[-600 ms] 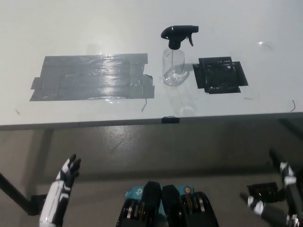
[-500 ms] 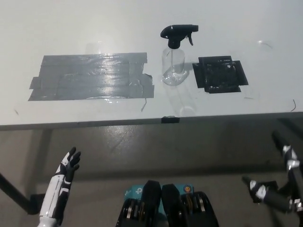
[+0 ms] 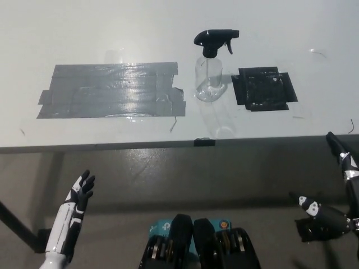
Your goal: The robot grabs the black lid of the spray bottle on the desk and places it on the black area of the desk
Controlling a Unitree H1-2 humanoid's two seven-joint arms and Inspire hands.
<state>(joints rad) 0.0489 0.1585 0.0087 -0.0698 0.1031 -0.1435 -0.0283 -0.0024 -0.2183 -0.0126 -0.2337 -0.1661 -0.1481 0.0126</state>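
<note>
A clear spray bottle [image 3: 208,78] stands upright on the white desk [image 3: 168,22], its black trigger lid [image 3: 215,40] screwed on top. Just to its right lies a square patch of black tape [image 3: 264,88]. My black right hand [image 3: 335,199] is below the desk's front edge at the picture's lower right, open with fingers spread, well short of the bottle. My white left hand [image 3: 78,196] rests low at the lower left, open, under the desk edge.
A wide patch of grey tape [image 3: 112,89] covers the desk left of the bottle. The desk's front edge [image 3: 168,144] runs across the middle of the picture, with the floor below it. A dark desk leg [image 3: 17,227] shows at the far lower left.
My right hand has risen and shifted right toward the desk edge. The left hand has barely moved. The whole picture has shifted slightly.
</note>
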